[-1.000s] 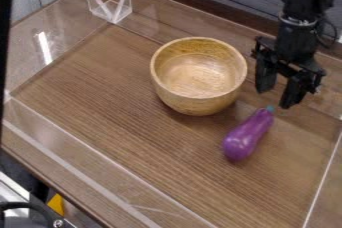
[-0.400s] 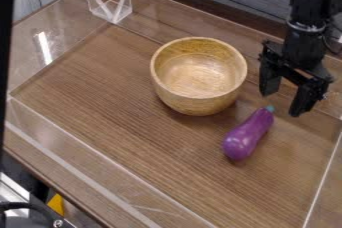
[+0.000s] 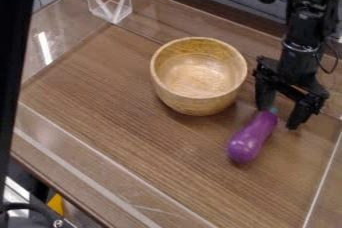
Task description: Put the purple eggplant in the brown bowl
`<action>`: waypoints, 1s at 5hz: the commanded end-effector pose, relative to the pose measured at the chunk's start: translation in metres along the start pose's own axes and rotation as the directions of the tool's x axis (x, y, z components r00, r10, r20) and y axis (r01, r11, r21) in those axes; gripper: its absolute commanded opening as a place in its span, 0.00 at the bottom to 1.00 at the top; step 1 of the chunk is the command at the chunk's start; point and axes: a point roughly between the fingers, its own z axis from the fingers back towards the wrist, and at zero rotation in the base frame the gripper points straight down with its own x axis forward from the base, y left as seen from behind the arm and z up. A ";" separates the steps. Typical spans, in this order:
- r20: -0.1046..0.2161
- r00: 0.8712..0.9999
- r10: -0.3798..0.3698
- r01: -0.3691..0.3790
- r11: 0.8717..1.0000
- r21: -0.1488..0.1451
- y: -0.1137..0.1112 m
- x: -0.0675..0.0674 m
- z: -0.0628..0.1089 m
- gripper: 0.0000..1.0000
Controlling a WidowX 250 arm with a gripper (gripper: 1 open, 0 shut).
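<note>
Gripper jaws (image 3: 282, 109) stood spread and held nothing, just right of the bowl as the camera saw it, by the stem end of the purple eggplant (image 3: 251, 137). That eggplant lay on the table (image 3: 150, 162), below and right of the brown bowl (image 3: 198, 101), outside its rim. The step in hand looked to be the reach for the grasp. The next move called for bringing the fingers farther below the bowl's right side, astride the eggplant's body, before closing and lifting.
</note>
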 end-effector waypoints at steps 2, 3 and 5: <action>0.053 0.988 0.145 -0.145 0.989 -0.003 -0.004 0.002 0.016 0.00; 0.058 0.996 0.069 -0.069 0.998 -0.004 -0.008 -0.002 0.028 0.00; 0.105 0.993 0.046 -0.046 0.999 -0.005 0.003 -0.009 0.073 0.00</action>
